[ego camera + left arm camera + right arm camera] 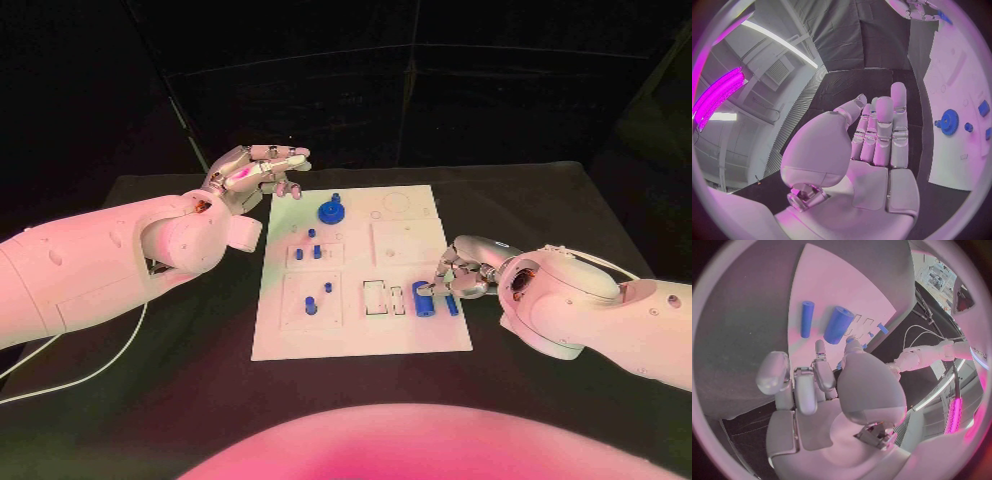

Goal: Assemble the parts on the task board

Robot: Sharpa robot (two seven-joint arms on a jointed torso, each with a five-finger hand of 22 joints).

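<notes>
Head view, task board: the white task board (361,330) is lying in the middle of the frame on the black table (173,400), running from upper centre down to lower centre.
Head view, parts: a blue gear (333,211) is sitting in the upper part of the board; small blue pegs (307,247) are standing in the left-centre squares; a thick blue cylinder (423,299) and a thin blue rod (451,303) are lying side by side at the board's right edge.
Head view, left hand: the left hand (255,172) is hovering at upper centre-left, just off the board's upper left corner, fingers loosely curled and holding nothing.
Head view, right hand: the right hand (469,272) is reaching in from centre-right, fingertips over the cylinder and rod; whether they are touching, I cannot tell.

Left wrist view, left hand: the left hand (873,150) is filling the centre, fingers straight and side by side, thumb apart, palm bare.
Left wrist view, parts: the gear (949,120) is sitting at the right on the board (948,165).

Right wrist view, right hand: the right hand (826,390) is rising through the centre, fingers curling forward, nothing clamped between them.
Right wrist view, parts: the rod (807,318) and cylinder (838,324) are lying upper centre on the board (848,280), just beyond the fingertips.
</notes>
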